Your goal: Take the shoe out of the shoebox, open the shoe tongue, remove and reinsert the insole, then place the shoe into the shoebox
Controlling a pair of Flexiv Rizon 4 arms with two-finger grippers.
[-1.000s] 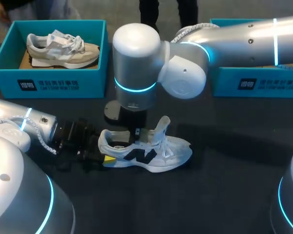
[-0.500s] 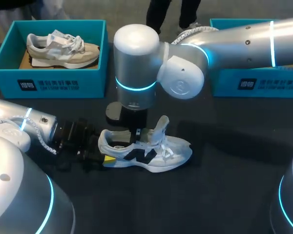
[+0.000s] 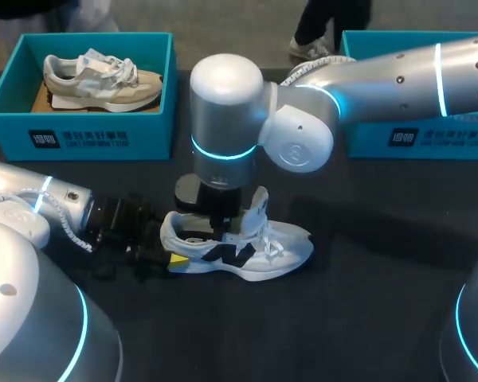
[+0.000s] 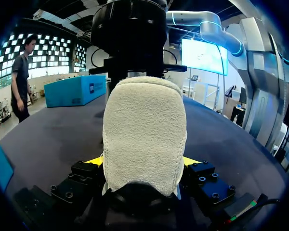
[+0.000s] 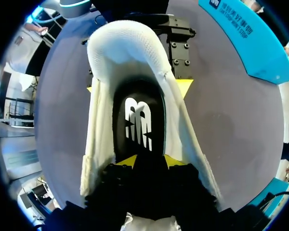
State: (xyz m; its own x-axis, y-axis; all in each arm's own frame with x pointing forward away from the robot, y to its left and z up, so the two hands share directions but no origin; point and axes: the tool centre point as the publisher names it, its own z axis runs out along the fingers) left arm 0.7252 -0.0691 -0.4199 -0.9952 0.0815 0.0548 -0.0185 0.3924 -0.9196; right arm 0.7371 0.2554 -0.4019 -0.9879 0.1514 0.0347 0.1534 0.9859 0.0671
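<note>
A white shoe [image 3: 247, 251] with dark side marks lies on the dark table, toe to the right and tongue [image 3: 260, 204] standing up. My left gripper [image 3: 169, 259] is shut on its fuzzy heel [image 4: 144, 139], with a yellow fingertip [image 4: 92, 161] pressed on each side. My right gripper [image 5: 149, 161] points straight down into the shoe's mouth. Its yellow tips stand a little apart, open, just over the black insole [image 5: 137, 120] with a white logo. In the head view the shoe's side hides those tips.
A teal shoebox [image 3: 88, 139] at the back left holds a beige shoe [image 3: 103, 79]. A second teal box [image 3: 418, 135] stands at the back right, partly behind my right arm [image 3: 382, 76]. Bare dark tabletop lies in front of the white shoe.
My right wrist has sunk slightly over the shoe's opening. The shoe and my left arm have kept still.
</note>
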